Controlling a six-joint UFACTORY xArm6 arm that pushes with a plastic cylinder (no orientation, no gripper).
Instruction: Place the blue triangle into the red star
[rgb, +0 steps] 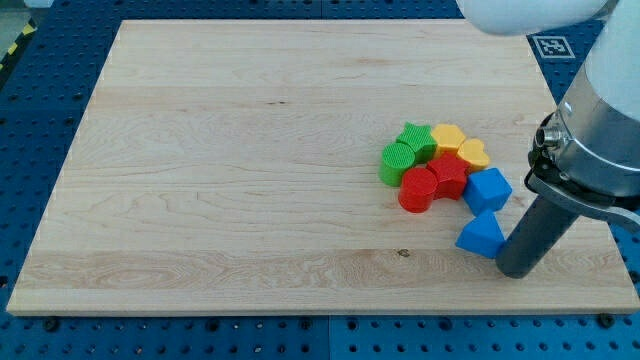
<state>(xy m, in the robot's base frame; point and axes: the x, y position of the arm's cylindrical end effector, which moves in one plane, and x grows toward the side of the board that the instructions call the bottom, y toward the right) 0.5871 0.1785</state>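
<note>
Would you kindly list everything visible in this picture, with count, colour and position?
wooden board: one, pale wood, fills most of the view.
blue perforated surface: one, blue, around the board.
green star block: one, green, the cluster's top left.
green cylinder block: one, green, the cluster's left edge.
yellow hexagon block: one, yellow, the cluster's top.
yellow heart block: one, yellow, right of the hexagon.
red star block: one, red, the cluster's centre.
red cylinder block: one, red, below the green cylinder.
blue cube block: one, blue, right of the red star.
blue triangle block: one, blue, below the cube.
my tip: one dark rod, right of the blue triangle.
</note>
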